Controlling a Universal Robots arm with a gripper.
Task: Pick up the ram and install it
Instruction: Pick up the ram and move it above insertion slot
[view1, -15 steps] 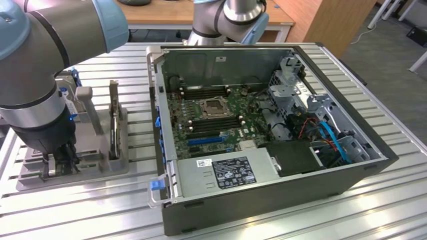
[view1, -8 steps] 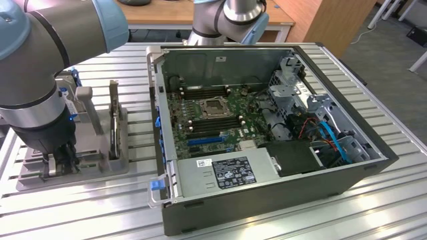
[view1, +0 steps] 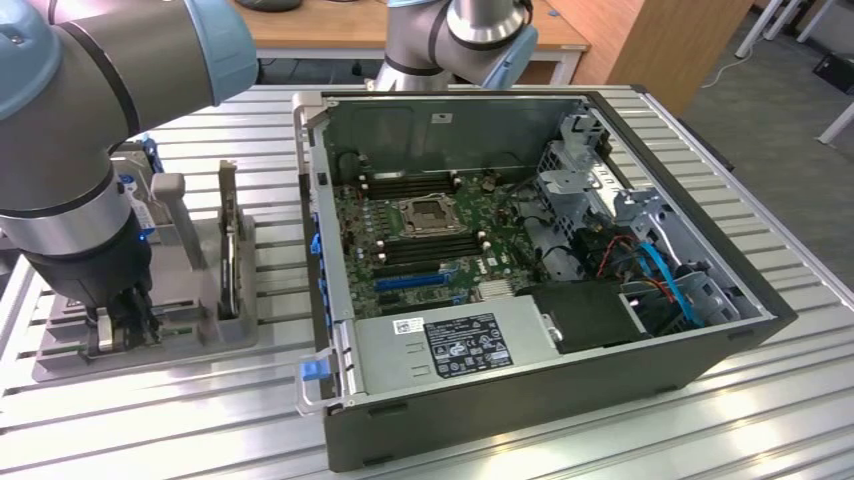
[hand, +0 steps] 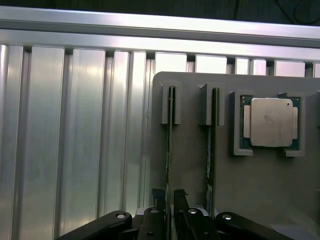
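Note:
The ram (hand: 170, 150) is a thin green stick standing on edge in a slot of the grey holder (hand: 190, 165). My gripper (hand: 170, 200) straddles its middle, one fingertip (hand: 159, 200) on each side with a narrow gap to the board, so it is open and close around the stick. In the exterior view the gripper (view1: 127, 325) reaches straight down into the holder (view1: 187, 345) at that view's left. The open computer case (view1: 534, 400) lies to that view's right, its motherboard (view1: 427, 230) facing up.
A second green stick (hand: 212, 150) stands in the neighbouring slot, and a square silver CPU (hand: 271, 122) rests in a recess beside it. A hard drive (view1: 238, 260) stands upright in the holder. Everything rests on a ribbed aluminium table (view1: 160, 420).

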